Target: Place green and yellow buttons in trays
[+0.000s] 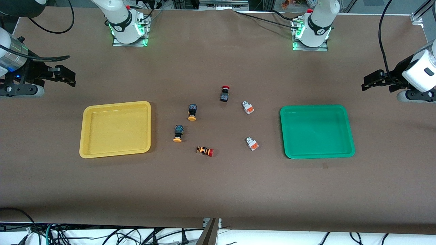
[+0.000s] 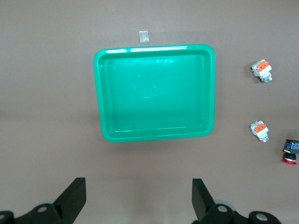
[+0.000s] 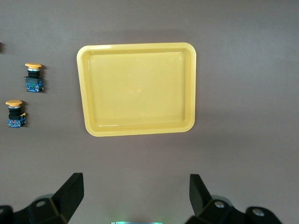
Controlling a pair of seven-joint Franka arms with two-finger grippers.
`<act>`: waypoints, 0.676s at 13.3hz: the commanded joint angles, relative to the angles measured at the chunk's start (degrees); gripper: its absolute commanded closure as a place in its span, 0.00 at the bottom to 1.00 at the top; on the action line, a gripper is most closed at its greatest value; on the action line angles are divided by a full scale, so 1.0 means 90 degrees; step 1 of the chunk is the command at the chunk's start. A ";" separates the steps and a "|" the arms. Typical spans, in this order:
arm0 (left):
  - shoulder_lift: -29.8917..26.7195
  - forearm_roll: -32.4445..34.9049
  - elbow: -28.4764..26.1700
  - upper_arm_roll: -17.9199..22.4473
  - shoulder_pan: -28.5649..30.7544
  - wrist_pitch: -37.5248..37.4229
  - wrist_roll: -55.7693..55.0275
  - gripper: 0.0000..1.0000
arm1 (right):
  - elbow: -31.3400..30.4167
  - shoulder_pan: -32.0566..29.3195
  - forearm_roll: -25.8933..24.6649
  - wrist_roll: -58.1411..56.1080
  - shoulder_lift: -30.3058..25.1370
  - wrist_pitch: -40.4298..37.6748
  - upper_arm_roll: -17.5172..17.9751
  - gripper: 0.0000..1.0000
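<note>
Front view: on the brown-covered table (image 1: 218, 190), six small push-button switches lie mid-table between a shallow yellow plastic tray (image 1: 89, 129) toward the right arm's end and a matching green plastic tray (image 1: 347, 132) toward the left arm's end. Two black-bodied yellow-capped buttons (image 1: 192, 112) (image 1: 178, 133) lie nearer the yellow tray, two white-and-silver buttons with orange parts (image 1: 248, 107) (image 1: 252, 144) nearer the green one. A black red-capped switch (image 1: 224, 93) and an orange-striped red-capped switch (image 1: 205, 151) share the cluster (neither belongs to the job). Both trays are empty. The left hand (image 1: 368, 82) and right hand (image 1: 69, 77) wait over the table's two end edges, each holding nothing.

Left wrist view: the left hand (image 2: 139, 198) is spread wide over bare table beside the green tray (image 2: 100, 93). The white buttons (image 2: 261, 71) (image 2: 259, 130) look light, rigid and liable to roll; pinching across the squarish body seems safest. The black switch is cut by the frame edge.

Right wrist view: the right hand (image 3: 135, 193), equally wide open, hangs near the yellow tray (image 3: 84, 88). The yellow-capped buttons (image 3: 33, 77) (image 3: 15, 113) lie on their sides; their flat-sided bodies should grip better than the rounded caps. Both hands' palms fall outside the frame.
</note>
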 commanded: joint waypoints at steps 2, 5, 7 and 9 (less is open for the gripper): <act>0.0065 0.0013 0.0154 -0.0097 0.0098 -0.0082 -0.0002 0.00 | 0.0111 -0.0035 0.0068 -0.0027 0.0039 -0.0026 0.0037 0.00; 0.0065 0.0013 0.0154 -0.0097 0.0098 -0.0082 -0.0002 0.00 | 0.0121 -0.0045 0.0088 -0.0105 0.0127 -0.0026 0.0037 0.00; 0.0065 0.0013 0.0154 -0.0097 0.0098 -0.0082 -0.0002 0.00 | 0.0121 -0.0045 0.0107 -0.0028 0.0137 0.0003 0.0037 0.00; 0.0085 -0.0046 0.0163 -0.0097 0.0107 -0.0082 0.0008 0.00 | 0.0121 -0.0045 0.0098 -0.0027 0.0137 0.0004 0.0037 0.00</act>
